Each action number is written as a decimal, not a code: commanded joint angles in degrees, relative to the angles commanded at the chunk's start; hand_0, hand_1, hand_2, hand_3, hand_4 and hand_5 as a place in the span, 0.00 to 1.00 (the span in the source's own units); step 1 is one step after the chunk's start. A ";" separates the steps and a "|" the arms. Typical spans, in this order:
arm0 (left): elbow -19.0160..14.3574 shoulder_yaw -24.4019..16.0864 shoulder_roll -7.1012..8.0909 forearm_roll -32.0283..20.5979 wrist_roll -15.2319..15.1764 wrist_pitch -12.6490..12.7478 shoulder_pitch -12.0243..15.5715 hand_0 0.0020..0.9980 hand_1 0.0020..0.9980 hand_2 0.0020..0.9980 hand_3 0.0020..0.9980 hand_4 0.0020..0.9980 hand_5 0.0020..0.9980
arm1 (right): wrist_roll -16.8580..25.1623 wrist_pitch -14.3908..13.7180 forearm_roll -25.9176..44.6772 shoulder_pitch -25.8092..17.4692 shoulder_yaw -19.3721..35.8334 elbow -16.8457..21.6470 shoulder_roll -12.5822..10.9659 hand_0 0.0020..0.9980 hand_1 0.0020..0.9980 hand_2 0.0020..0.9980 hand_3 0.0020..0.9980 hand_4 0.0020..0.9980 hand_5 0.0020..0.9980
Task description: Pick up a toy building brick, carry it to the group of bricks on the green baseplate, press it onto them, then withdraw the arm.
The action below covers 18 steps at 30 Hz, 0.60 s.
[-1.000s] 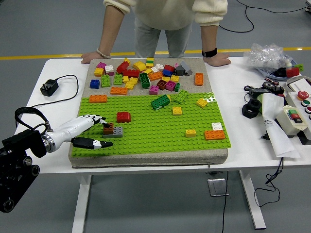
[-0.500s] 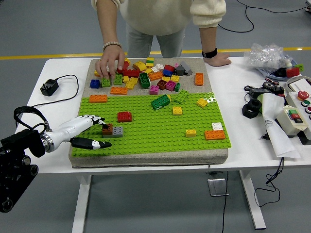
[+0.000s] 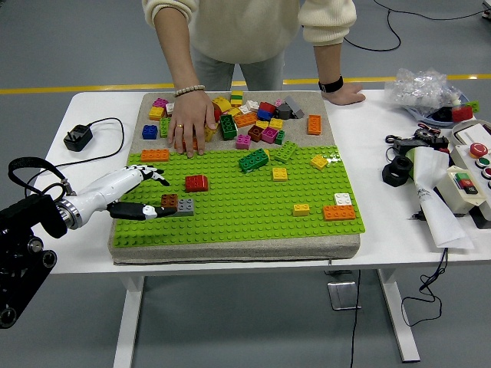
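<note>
On the left part of the green baseplate [image 3: 253, 207] a brown brick [image 3: 169, 202] sits on top of the left half of a grey brick [image 3: 185, 205]. My left hand [image 3: 159, 195] is just left of them, white fingers [image 3: 150, 175] spread above and the dark thumb [image 3: 146, 211] stretched along the plate with its tip beside the brown brick. It holds nothing. A red brick [image 3: 196, 183] stands just beyond. Loose bricks [image 3: 253, 119] lie heaped on the grey mat at the back. The right arm is out of sight.
A person stands at the far side, one hand [image 3: 189, 125] pressed down on bricks at the pile's left, the other hand [image 3: 343, 93] resting on the table. An orange brick [image 3: 154, 156], other single bricks, a charger [image 3: 77, 138] and a control box [image 3: 468, 180] are around.
My left hand has drawn back a little to the left and risen off the brown and grey bricks. The person's hand reached into the pile and slid toward the baseplate's edge.
</note>
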 joint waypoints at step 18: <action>2.52 -1.29 -3.87 4.25 -0.14 7.32 -5.86 0.99 0.80 0.77 0.83 1.00 0.28 | -0.11 0.19 0.32 0.17 0.00 0.00 -0.25 0.78 0.70 0.74 0.68 0.95 0.69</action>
